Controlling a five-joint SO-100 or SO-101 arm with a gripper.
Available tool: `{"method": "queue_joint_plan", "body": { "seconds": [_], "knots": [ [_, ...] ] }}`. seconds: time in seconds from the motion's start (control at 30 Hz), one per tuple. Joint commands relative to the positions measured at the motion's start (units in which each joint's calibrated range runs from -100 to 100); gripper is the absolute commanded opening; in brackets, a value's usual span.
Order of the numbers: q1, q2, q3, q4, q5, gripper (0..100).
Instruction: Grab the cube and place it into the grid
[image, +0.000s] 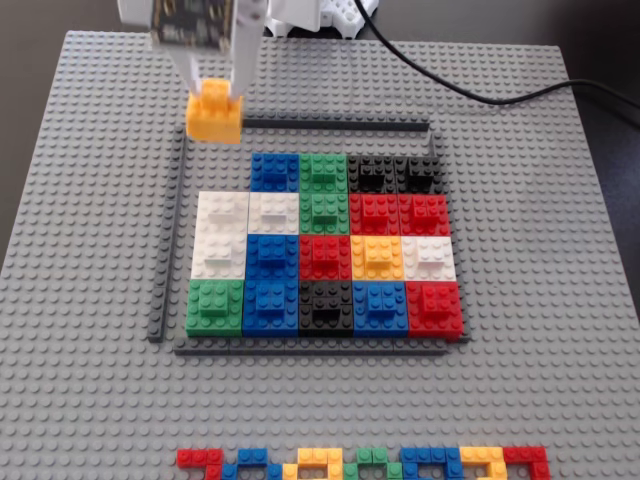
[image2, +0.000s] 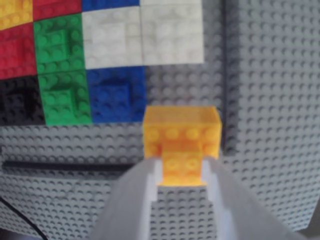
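Observation:
My gripper (image: 214, 92) is shut on a yellow brick cube (image: 213, 113), gripping its small top block. The cube hangs over the far left corner of the dark grey frame (image: 172, 230), just beyond the grid of coloured bricks (image: 325, 245). In the wrist view the cube (image2: 182, 135) sits between my two white fingers (image2: 140, 185), close to the blue brick (image2: 115, 95) and the bare grey cell beside it (image2: 172, 82). The grid's far left cell shows bare baseplate; the other cells hold bricks.
The grey studded baseplate (image: 540, 300) covers the table. A row of loose coloured bricks (image: 365, 464) lies at the near edge. A black cable (image: 480, 95) runs across the far right. The arm's white base (image: 320, 15) stands at the far edge.

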Motion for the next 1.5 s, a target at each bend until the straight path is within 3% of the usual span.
{"method": "queue_joint_plan", "body": {
  "seconds": [0.0, 1.47],
  "knots": [
    [-0.9, 1.9, -0.7, -1.4, -0.4, 6],
    [-0.5, 10.3, 1.3, -6.0, -0.7, 7]
  ]
}}
